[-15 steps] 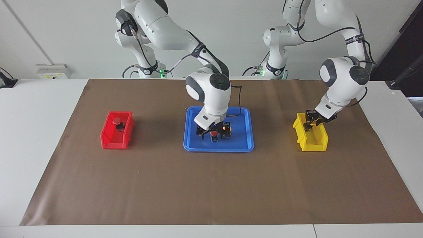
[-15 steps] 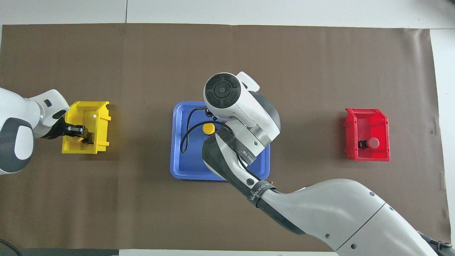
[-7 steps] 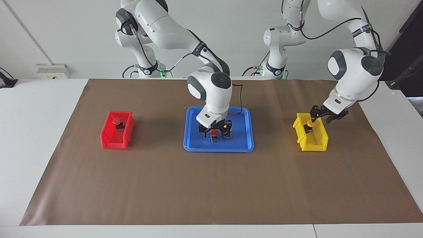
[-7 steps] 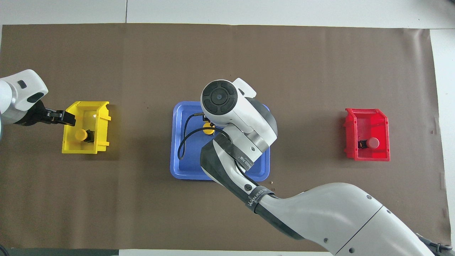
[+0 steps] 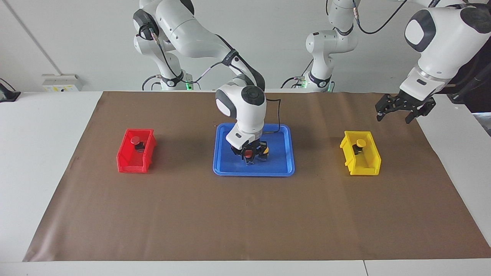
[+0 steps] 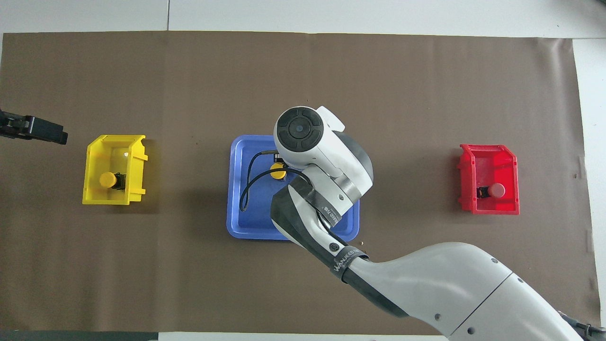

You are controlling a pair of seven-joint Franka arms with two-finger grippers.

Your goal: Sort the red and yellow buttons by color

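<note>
Right gripper closed around a red button on the blue tray; left gripper raised with fingers spread.

The red button stands on the blue tray at the middle of the brown mat, with the right gripper down on it and its fingers pressed against the button's sides. A yellow button stands on the tray just beside it, toward the left arm's end. Well away from the tray toward the right arm's end, the red bin holds another red button. Well away toward the left arm's end, the yellow bin holds another yellow button. The left gripper hangs in the air, empty, over the mat at its edge by the left arm's end.
</note>
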